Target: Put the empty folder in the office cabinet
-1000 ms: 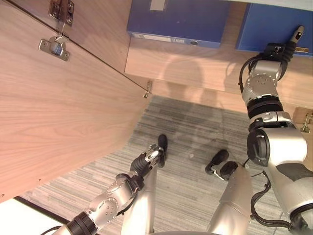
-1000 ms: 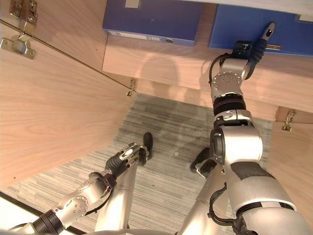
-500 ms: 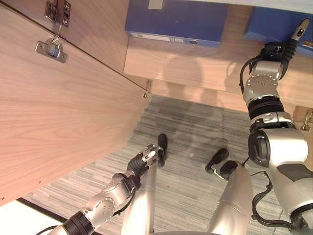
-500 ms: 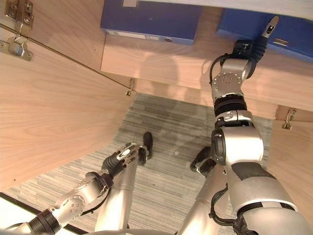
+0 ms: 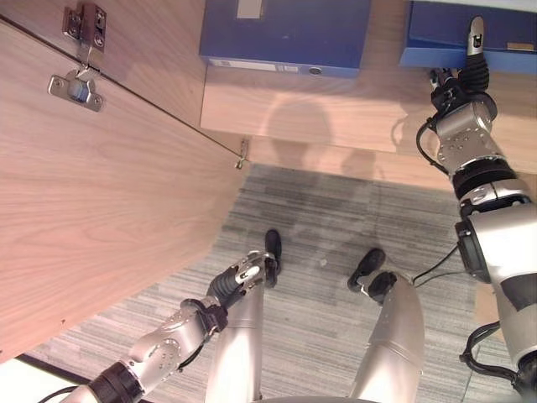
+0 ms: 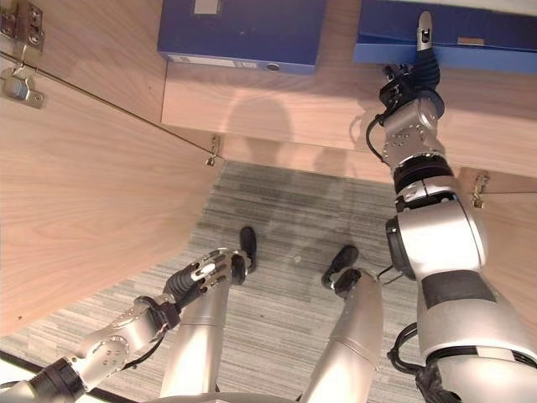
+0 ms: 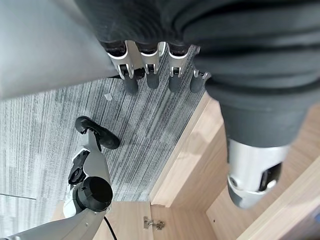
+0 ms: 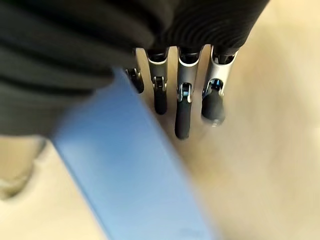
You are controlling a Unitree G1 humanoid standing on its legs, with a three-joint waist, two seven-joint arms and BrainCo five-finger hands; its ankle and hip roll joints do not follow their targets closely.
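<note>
the right hand (image 5: pixel 471 63) is raised to the cabinet shelf (image 5: pixel 336 105), fingers straight and relaxed, holding nothing. its fingertips (image 8: pixel 182 122) lie along the edge of the blue folder (image 5: pixel 470 46), which rests flat on the shelf at the robot's right. a second blue folder (image 5: pixel 285 34) lies on the same shelf to the left, well apart from the first.

change since one second ago: the right-hand folder sits deeper in the cabinet, with less of its cover showing, and the right hand has followed it inward and turned more upright. the open cabinet door (image 5: pixel 101 193) keeps its position apart from a shift of the whole view.

the left hand (image 6: pixel 210 270) hangs low over the grey carpet (image 5: pixel 319 227), fingers loosely extended, idle.

judgement: the folder is already inside the cabinet and the push-in step appears nearly complete. remaining work is probably a final nudge, then withdrawal of the right hand without dragging the folder back out.
</note>
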